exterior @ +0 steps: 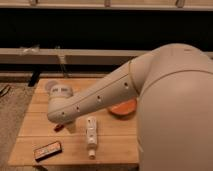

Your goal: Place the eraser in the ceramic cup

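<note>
Nearest, the eraser (pixel 47 150) lies flat at the table's (pixel 30 127) front left corner, then the gripper (pixel 69 124), jaws apart and holding nothing, hangs well above the table near a red chilli (pixel 58 128), and farther back the cup (pixel 49 87) peeks out behind the arm (pixel 95 100), well apart from the eraser.

You are looking at a light wooden table (pixel 117 150) on speckled carpet (pixel 11 107), with a long pale ledge (pixel 95 56) and a dark wall behind it; near the table's right side you can see part of an orange bowl (pixel 125 108), the rest of it hidden. Toward the front, left of the bowl, a pale bottle (pixel 90 133) lies lengthwise with its narrow end near the front edge; just to its left, only the tip of a dark red chilli-shaped thing (pixel 58 128) shows.
</note>
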`<state>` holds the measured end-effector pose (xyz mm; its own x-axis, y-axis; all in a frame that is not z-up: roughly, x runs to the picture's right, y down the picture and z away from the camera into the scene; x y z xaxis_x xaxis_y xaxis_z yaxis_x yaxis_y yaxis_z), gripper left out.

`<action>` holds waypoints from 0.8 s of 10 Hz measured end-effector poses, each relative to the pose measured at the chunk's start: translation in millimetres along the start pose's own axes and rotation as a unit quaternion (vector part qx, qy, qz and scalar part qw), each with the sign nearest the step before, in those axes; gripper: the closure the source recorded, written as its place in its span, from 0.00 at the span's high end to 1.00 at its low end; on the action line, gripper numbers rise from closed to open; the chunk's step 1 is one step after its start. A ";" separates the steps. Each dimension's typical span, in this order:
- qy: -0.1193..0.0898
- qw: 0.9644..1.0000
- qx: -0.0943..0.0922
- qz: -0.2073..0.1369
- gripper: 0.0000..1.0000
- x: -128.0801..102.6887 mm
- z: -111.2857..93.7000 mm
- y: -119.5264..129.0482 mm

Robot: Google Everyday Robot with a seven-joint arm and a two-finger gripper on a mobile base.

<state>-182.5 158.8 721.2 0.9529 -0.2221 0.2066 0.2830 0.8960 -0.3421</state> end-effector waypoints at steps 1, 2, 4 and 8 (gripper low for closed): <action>0.002 1.000 -0.006 -0.010 0.80 -11.4 10.1 11.7; 0.005 1.000 -0.015 -0.021 0.80 -25.0 20.3 28.4; 0.009 0.999 -0.029 -0.036 0.80 -40.3 32.4 48.8; 0.007 0.997 -0.050 -0.067 0.80 -67.9 37.6 72.2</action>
<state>-230.8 252.9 717.0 0.9071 -0.3431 0.2438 0.4165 0.8158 -0.4012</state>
